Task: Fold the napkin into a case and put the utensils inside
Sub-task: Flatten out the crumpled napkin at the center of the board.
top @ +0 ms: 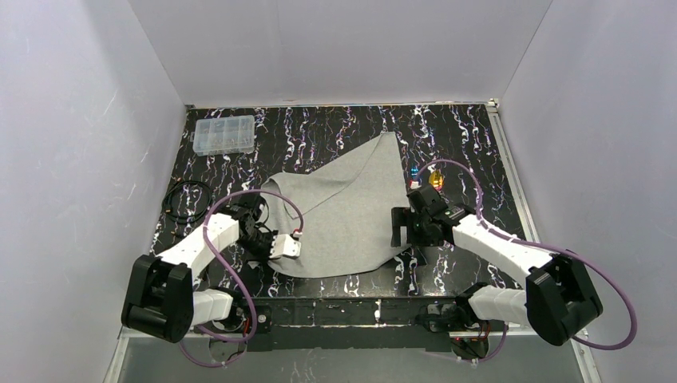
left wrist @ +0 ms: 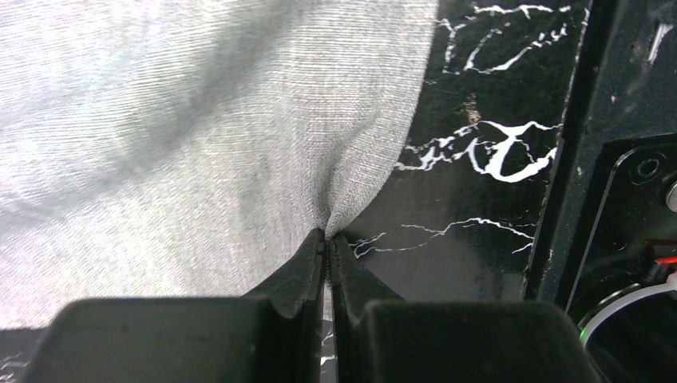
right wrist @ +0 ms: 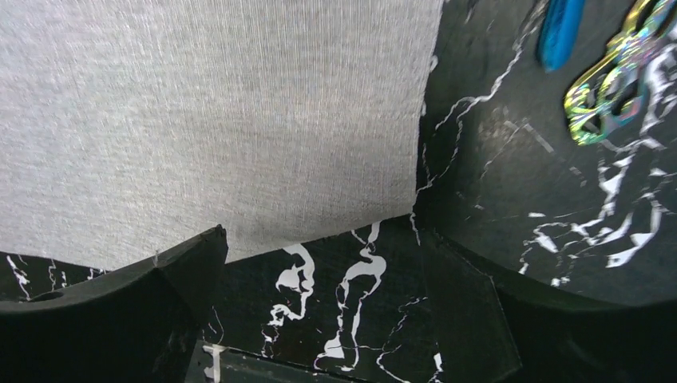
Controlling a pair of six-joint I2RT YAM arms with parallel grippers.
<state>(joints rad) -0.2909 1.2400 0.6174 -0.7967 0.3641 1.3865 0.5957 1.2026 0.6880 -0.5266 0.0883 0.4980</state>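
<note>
The left gripper is pinching the napkin edge, the right gripper is hovering open at its corner; the fold is beginning, next probably needing the right grip

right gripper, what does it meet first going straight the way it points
Probably the napkin: its edge lies just ahead of the right gripper's open fingers, on the table; depth is unclear.

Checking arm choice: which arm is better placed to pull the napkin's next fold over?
Left, probably. The left gripper is shut on the napkin at its near edge; the right gripper is open beside its corner, holding nothing.
</note>
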